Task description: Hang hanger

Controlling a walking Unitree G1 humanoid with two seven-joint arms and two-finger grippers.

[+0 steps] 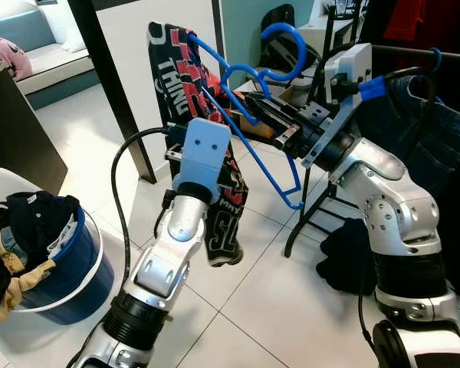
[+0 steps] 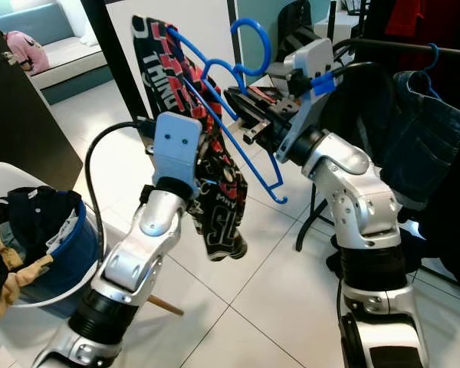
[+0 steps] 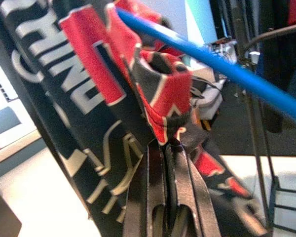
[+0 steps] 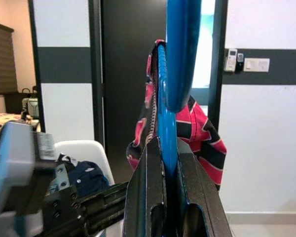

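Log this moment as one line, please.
right claw: shut on hanger | left claw: shut on shirt | rack: not reached

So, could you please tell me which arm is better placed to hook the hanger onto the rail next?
Right. The right gripper is shut on the blue plastic hanger and sits nearer the dark clothes rail. The left gripper merely pinches the red-and-black printed garment.

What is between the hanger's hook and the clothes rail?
Open air separates the hanger, clamped in the right tool, from the rail; the right arm's white wrist camera stands in that gap, in the eye views.
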